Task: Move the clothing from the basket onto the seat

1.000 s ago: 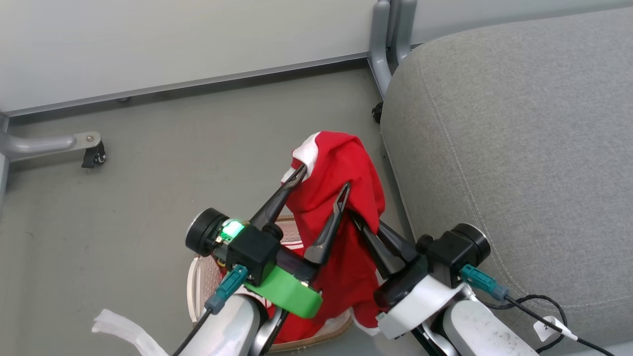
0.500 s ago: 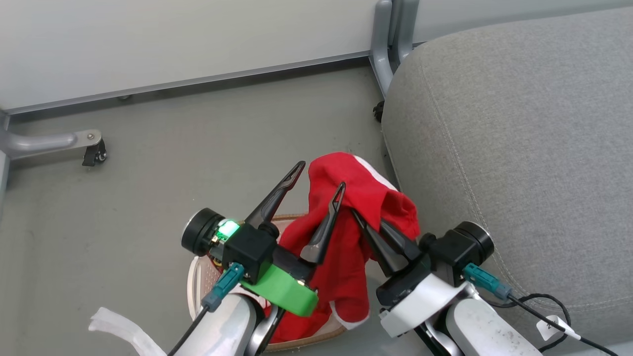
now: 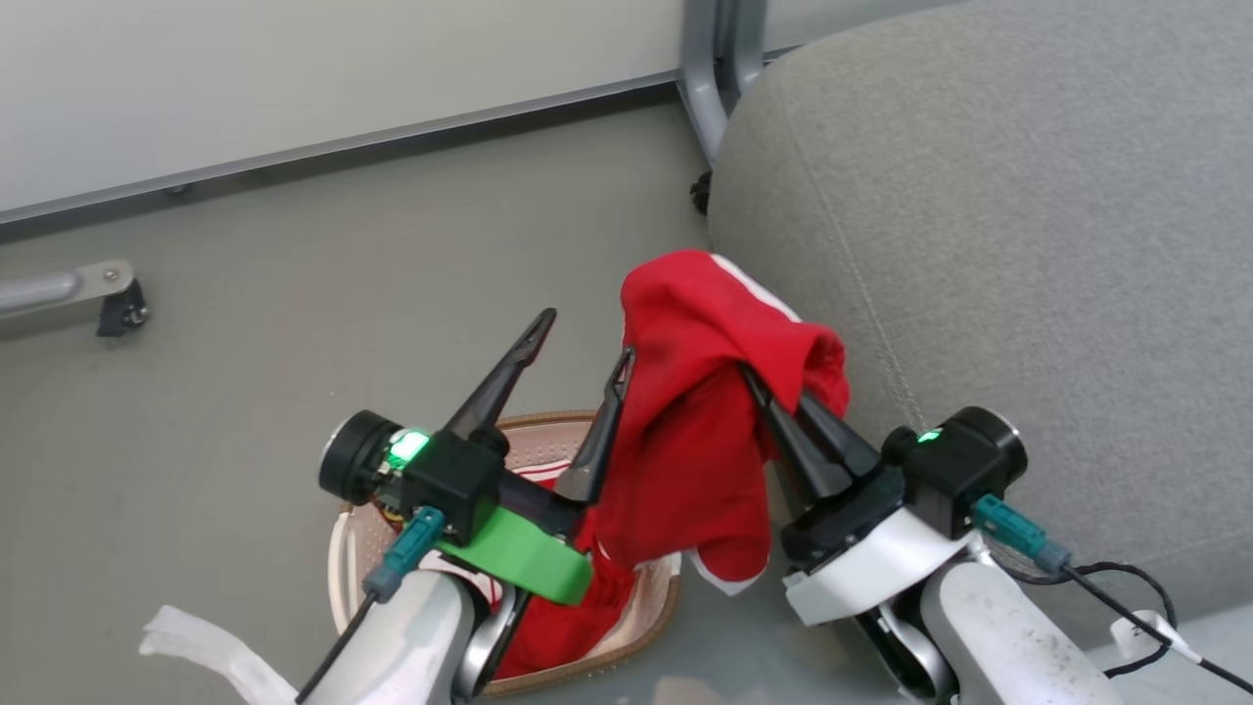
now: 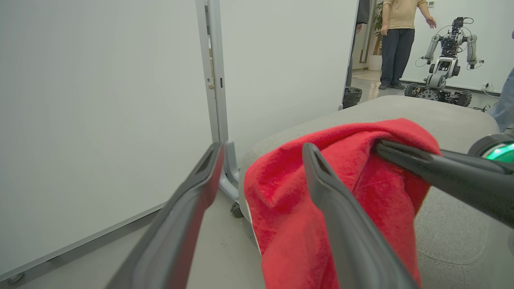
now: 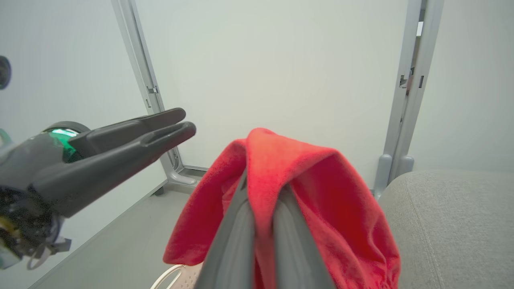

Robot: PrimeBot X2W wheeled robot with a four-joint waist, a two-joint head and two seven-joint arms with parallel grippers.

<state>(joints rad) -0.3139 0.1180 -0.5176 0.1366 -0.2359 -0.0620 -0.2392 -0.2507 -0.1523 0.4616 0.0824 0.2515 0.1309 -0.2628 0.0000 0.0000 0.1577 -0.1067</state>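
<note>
Grey floor (image 3: 294,294) runs to a white partition wall (image 3: 294,78). On the right of the head view lies the seat (image 3: 1028,245), its rounded left edge near the basket (image 3: 538,421) on the floor. The clothing (image 3: 705,431) hangs over the basket, pinched at its crest by the closed right end effector (image 3: 762,387), its lower folds hanging free at the basket's right rim. The left end effector (image 3: 582,338) is spread wide and empty, its inner finger beside the cloth.

Left wrist view: the cloth drapes downward with the seat behind it.

Right wrist view: both fingers clamp the fabric. The seat lies to the right with open room, so the carry looks to go rightward with the right arm.
</note>
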